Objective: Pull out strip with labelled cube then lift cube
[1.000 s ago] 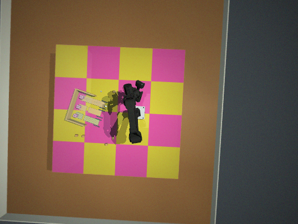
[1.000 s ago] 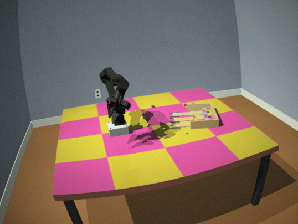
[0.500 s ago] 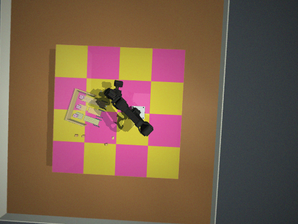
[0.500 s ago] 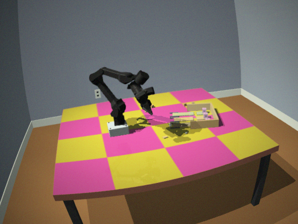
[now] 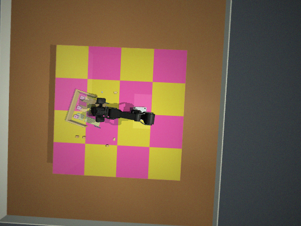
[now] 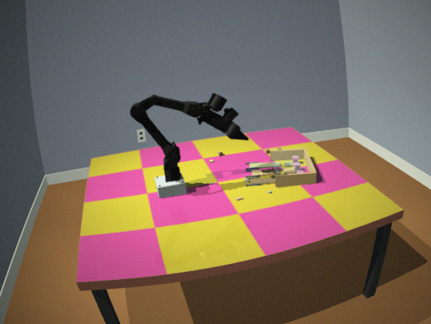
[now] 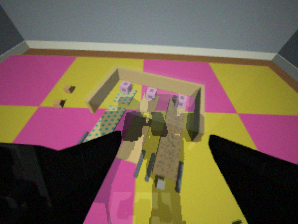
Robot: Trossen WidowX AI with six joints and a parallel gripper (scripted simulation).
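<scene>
Gripper (image 7: pixel 165 150): fingers spread wide, nothing between them, held above the table (image 6: pixel 280 232).
Strips (image 7: pixel 167 145): three lie side by side, running out of the open side of the tan tray (image 7: pixel 102 92), below and ahead of the fingers.
Cubes (image 7: pixel 151 93): three small pale cubes at the far ends of the strips, inside the tray; which one has the label, cannot tell.

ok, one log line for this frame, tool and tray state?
phase: approach | tool: open, empty, above strip ends | tray: three strips, a cube on each | labelled cube: not readable | nothing pulled or lifted
</scene>
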